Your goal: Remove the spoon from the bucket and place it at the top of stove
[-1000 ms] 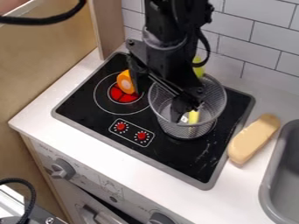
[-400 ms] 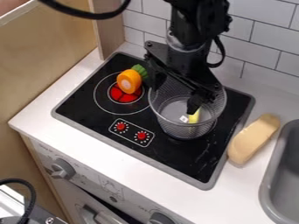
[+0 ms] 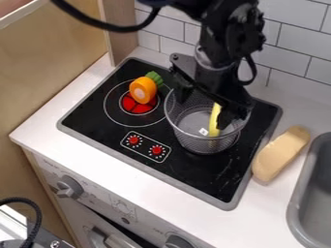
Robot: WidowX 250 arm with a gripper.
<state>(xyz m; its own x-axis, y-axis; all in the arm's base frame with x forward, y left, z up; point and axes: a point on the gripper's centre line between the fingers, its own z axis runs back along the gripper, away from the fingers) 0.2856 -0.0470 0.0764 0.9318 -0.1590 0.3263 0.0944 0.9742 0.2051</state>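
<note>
Over the mesh bucket, your gripper hangs with its fingers spread wide, nothing clamped that you can see. Spoon, the yellow one, is inside the bucket, on the sink side, seemingly tilted against the mesh; hard to tell exactly where it touches. Key relation: the spoon lies between your two fingers but way off-center, right beside the sink-side finger, and well apart from the carrot-side finger. That sink-side finger partly hides it; contact or small gap, can't tell.

Spoon's long axis runs roughly up-down in the view, from the back of the bucket toward the front. Your finger line cuts across it on a slant, so closing should catch the handle side-on. You'd probably want to shift a bit toward the sink first, then close; otherwise the near finger may drag the spoon or snag the mesh. Lift straight up past the rim, then go to the stove, avoiding the toy carrot by the red burner. Grasp not made, task early on.
</note>
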